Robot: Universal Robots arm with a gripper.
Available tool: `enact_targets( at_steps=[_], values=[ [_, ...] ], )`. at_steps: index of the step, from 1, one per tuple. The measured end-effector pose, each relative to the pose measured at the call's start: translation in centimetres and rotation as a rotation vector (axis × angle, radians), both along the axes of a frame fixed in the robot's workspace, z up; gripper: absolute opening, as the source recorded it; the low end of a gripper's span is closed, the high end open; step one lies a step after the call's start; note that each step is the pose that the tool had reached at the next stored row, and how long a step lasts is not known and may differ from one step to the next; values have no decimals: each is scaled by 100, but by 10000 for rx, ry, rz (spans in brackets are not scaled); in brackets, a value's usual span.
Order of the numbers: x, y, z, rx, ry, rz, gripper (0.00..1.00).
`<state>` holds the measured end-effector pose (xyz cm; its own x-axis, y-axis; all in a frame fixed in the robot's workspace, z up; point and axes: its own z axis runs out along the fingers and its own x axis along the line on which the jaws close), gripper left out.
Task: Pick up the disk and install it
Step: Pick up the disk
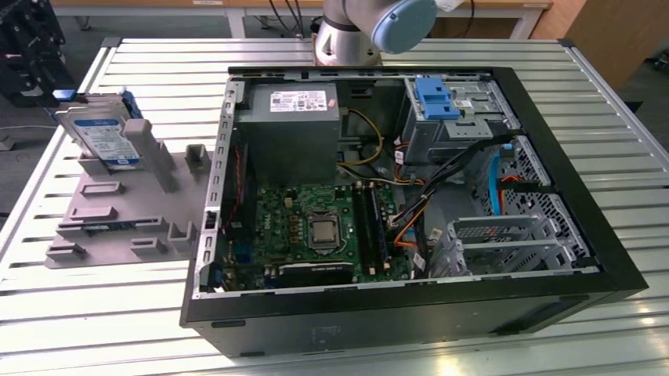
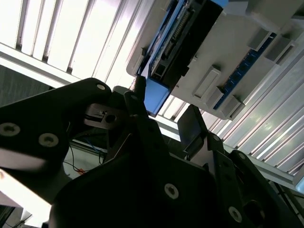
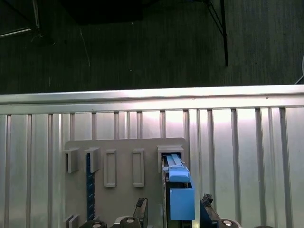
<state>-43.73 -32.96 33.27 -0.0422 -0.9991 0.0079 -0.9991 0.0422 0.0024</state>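
Your gripper (image 3: 174, 204) is open wide and holds nothing. In the first wrist view its fingertips (image 3: 141, 205) flank the disk (image 3: 179, 192); you cannot tell whether they touch it. The disk stands on edge in the grey holder (image 1: 115, 204) on the slatted table (image 1: 596, 102), beside the open computer case (image 1: 418, 329). Its white-and-blue label (image 1: 105, 141) is too small to read.

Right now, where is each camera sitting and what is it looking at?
Exterior view: off the arm, looking down on the table, open computer case and disk; the arm's base shows.
First wrist view: on the arm, looking along the gripper at the disk in its grey holder.
Second wrist view: on the arm, looking past dark fingers at the disk's edge.
Both wrist views share disk, holder, gripper.
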Motion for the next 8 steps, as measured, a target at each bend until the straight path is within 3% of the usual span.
enact_targets(
  at_steps=[8],
  values=[
    [-1, 6, 0, 0, 0, -1, 55]
  ],
)
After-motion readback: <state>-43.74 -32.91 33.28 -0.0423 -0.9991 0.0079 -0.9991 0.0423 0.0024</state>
